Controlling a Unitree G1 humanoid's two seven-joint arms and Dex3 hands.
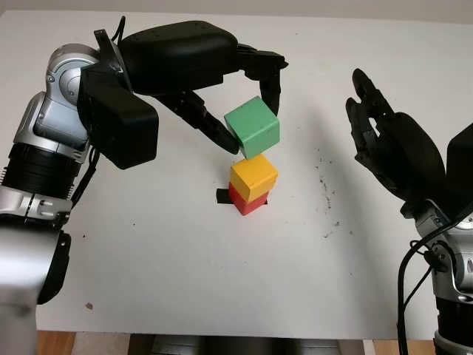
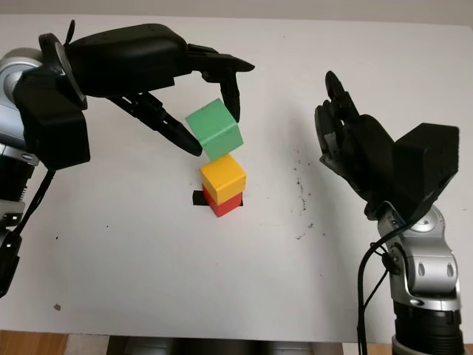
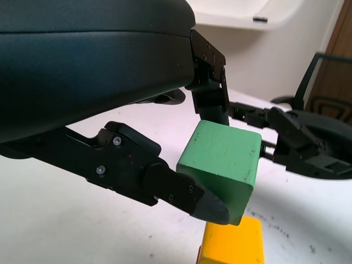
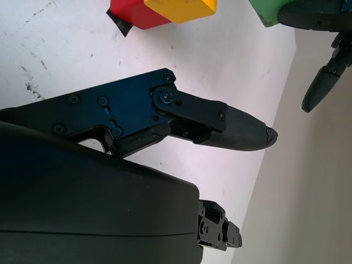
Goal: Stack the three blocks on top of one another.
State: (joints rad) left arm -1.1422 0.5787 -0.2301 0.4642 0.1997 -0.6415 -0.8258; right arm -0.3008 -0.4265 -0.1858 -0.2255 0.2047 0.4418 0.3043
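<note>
A yellow block sits on a red block near the middle of the white table. Just above them hangs a green block, tilted, pinched in my left hand between a lower finger and an upper one. In the left wrist view the green block hovers over the yellow block with a small gap. My right hand is open, raised to the right of the stack, apart from it.
A black tape mark lies on the table beside the red block. Dark scuff marks speckle the surface between the stack and my right hand. The table's near edge runs along the bottom.
</note>
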